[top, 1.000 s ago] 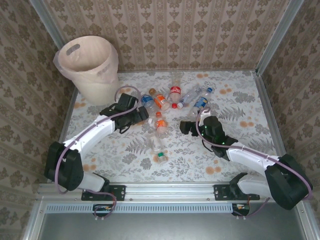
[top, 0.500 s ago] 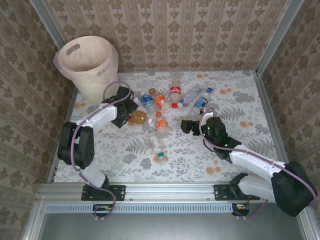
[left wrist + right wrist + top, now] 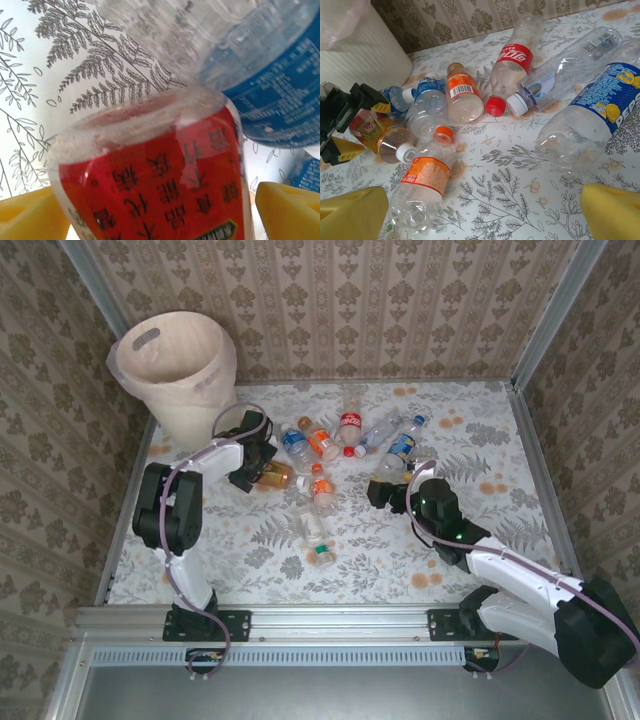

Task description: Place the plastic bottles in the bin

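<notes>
At the left edge of the bottle pile, the left gripper (image 3: 258,468) straddles a red-labelled bottle (image 3: 160,190) lying on the fern-print table (image 3: 240,540). Its yellow fingers (image 3: 30,217) are spread to either side of the bottle's body. The left pad looks to touch the plastic while a gap shows beside the right one, so the jaws are apart and no grip is made yet. A blue-labelled bottle (image 3: 280,90) lies just beyond the red one; I cannot tell whether the two touch. The bin (image 3: 175,365) stands in the far left corner, near this arm.

In my judgement the fingers should close across the labelled middle, not the tapering end, or the round body may squirt out. The thin plastic will probably buckle, so a firm but modest squeeze suits it. A straight lift should come before any swing toward the bin, so the blue neighbour is not dragged along. The bottle should then clear the rim and be let go over the mouth.

The right gripper (image 3: 482,210) hovers spread and empty at the pile's right side. An orange-labelled bottle (image 3: 422,182) lies to its left and a Pepsi bottle (image 3: 592,117) to its right.
</notes>
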`<state>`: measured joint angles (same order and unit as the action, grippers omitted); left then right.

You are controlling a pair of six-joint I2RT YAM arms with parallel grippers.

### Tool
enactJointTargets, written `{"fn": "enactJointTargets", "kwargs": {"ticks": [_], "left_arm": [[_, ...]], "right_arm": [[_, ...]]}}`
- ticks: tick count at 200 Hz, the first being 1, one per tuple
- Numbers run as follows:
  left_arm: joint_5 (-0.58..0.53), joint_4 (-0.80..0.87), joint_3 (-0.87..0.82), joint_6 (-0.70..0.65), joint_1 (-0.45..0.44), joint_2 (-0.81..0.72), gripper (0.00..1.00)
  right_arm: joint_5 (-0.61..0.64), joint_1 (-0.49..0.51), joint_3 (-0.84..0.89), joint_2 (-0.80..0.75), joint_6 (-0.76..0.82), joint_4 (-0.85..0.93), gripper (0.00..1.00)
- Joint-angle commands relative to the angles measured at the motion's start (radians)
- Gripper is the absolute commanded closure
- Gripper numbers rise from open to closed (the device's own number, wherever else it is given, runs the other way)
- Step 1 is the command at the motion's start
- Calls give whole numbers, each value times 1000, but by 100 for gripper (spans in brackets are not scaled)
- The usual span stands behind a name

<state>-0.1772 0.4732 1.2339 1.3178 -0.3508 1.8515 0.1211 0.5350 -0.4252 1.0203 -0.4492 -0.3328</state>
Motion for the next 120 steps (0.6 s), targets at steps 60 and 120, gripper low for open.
{"fn": "enactJointTargets", "kwargs": {"ticks": [60, 120], "left_arm": [[-18, -40, -55, 23, 15, 11, 17], [-56, -44, -101, 1, 15, -42, 28]], "right_arm": [[20, 5, 16, -31, -1, 21, 0], [20, 4, 16, -37, -3, 23, 0]]}}
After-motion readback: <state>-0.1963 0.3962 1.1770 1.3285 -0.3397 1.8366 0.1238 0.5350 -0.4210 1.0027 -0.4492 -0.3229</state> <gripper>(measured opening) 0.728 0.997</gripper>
